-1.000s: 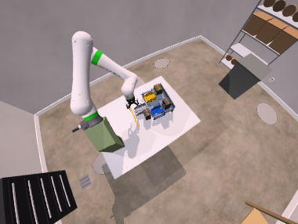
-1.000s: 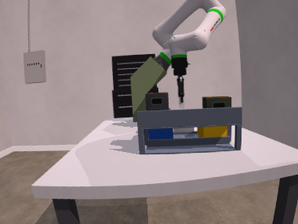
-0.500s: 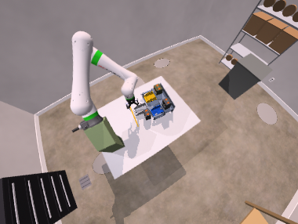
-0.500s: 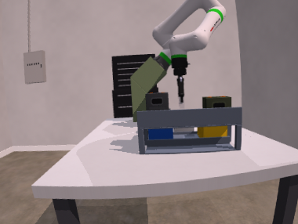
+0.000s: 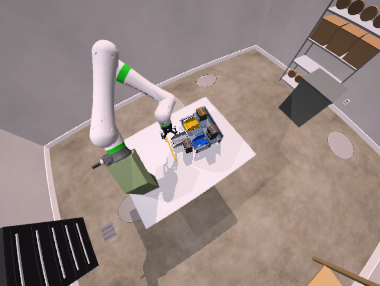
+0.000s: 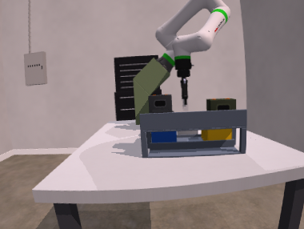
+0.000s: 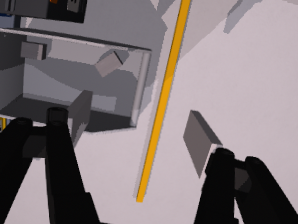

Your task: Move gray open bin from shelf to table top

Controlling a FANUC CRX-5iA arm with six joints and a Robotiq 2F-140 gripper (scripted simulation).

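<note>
My pincer [image 5: 169, 134] [image 6: 185, 105] [image 7: 139, 115] is parted and grips nothing; one finger hangs by the gray bin [image 5: 178, 140] [image 7: 80, 85], the other off to its side, presumably so the pads can straddle a wall once I shift across. Beneath the gap, a yellow strip [image 5: 171, 149] [image 7: 162, 100] runs past the bin's end. The bin lies beside and below me, two small parts inside, seemingly still at the shelf [image 5: 218, 131] [image 6: 192, 120]. Beyond it sit the blue bin [image 5: 200, 142] [image 6: 164, 136] and yellow bin [image 5: 191, 123] [image 6: 217, 134], which I should leave level.
</note>
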